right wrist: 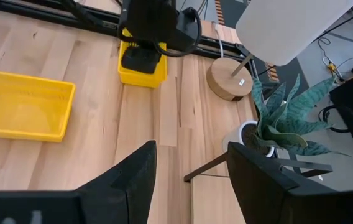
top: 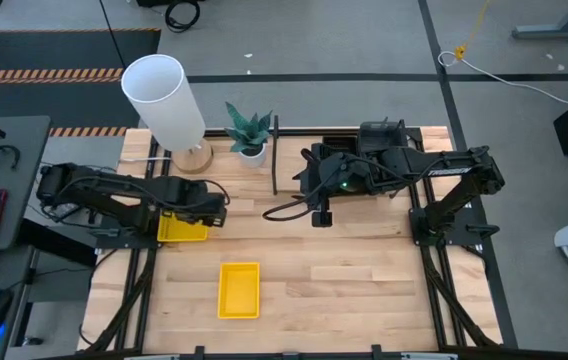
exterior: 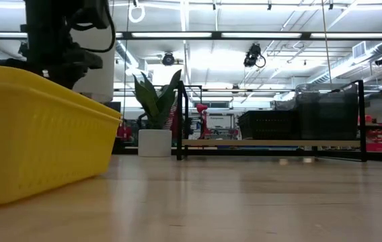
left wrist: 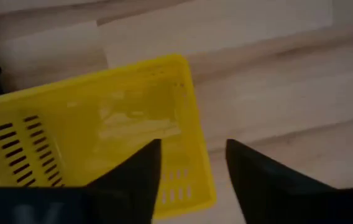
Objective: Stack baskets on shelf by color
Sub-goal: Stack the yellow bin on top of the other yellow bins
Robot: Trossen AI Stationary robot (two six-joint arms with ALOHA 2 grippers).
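Observation:
My left gripper [top: 219,208] [left wrist: 192,165] is open over the end of a yellow basket [top: 182,230] [left wrist: 102,124] [right wrist: 142,73] that lies flat on the table's left side. Its fingers stand on either side of that basket's short end wall. A second yellow basket [top: 239,290] [exterior: 36,134] [right wrist: 24,106] rests on its bottom near the table's front edge. The black frame shelf [top: 276,160] [exterior: 272,142] stands at the far right with dark baskets [exterior: 272,124] [top: 384,135] on it. My right gripper [top: 321,215] [right wrist: 192,165] hangs open in front of the shelf, holding nothing. My left gripper comes from above, one finger [left wrist: 145,168] over the inside of the yellow basket and the other finger [left wrist: 251,174] outside its short end wall [left wrist: 198,155]. I cannot tell whether either finger touches the wall.
A white cylindrical lamp [top: 164,100] on a round wooden base and a small potted plant [top: 251,132] stand at the table's far edge, left of the shelf. Bare wood [top: 344,280] lies between the near yellow basket and the right arm's base.

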